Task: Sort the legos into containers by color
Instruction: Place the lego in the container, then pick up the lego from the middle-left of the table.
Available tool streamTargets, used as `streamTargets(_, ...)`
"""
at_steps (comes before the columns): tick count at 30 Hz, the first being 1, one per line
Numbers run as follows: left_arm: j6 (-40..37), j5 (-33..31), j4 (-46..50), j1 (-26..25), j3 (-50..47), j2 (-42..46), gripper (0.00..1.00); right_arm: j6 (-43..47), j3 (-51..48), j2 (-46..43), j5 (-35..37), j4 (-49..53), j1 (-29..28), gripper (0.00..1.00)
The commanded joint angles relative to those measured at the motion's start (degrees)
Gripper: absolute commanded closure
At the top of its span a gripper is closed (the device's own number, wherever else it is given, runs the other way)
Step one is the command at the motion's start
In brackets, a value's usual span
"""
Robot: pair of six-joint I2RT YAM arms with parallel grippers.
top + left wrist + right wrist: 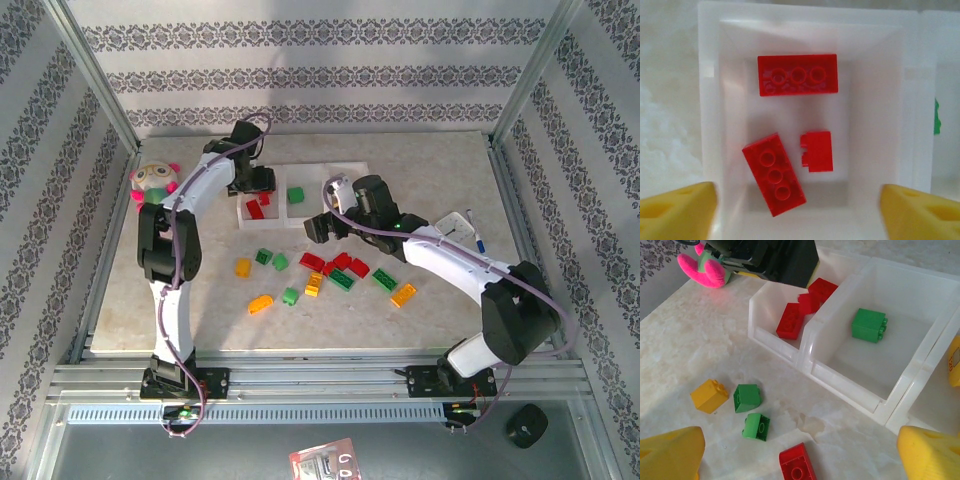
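So the left gripper [800, 215] hangs right over the end compartment of the white tray [710, 100]. Its yellow fingers [675, 210] are spread wide with nothing between them. Straight below, past the fingertips, three red bricks [797, 75] lie loose on the compartment floor, none touching a finger.

The right gripper [800, 460] is wide open too, empty, high over the table. A red brick [797, 467] lies on the table well below its fingertips. Two green bricks [747, 398] and a yellow-orange brick [709, 395] lie just ahead of the finger at the left of its wrist view. Further ahead a lone green brick [869, 325] sits in the middle compartment. There's a pink-and-green plush toy [702, 267] way beyond, off to that same side.
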State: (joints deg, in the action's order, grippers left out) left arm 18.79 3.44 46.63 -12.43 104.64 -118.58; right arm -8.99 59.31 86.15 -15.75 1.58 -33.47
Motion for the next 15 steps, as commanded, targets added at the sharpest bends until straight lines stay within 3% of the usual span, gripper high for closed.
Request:
streamTargets(1, -6.3, -0.2, -2.8, -0.8, -6.2, 8.4, 0.07, 0.5, -0.7, -1.3, 0.2, 0.4, 0.8, 0.02)
streamTargets(9, -17.9, 3.1, -15.5, -1.7, -33.4, 27.9, 0.03, -0.2, -0.7, 0.0, -0.8, -0.1, 0.8, 0.02)
streamTargets(15, -24.4, 4.2, -19.8, -2.6, -46.0, 33.4, 0.09, -1.2, 0.4, 1.8, -0.9, -0.2, 0.6, 0.02)
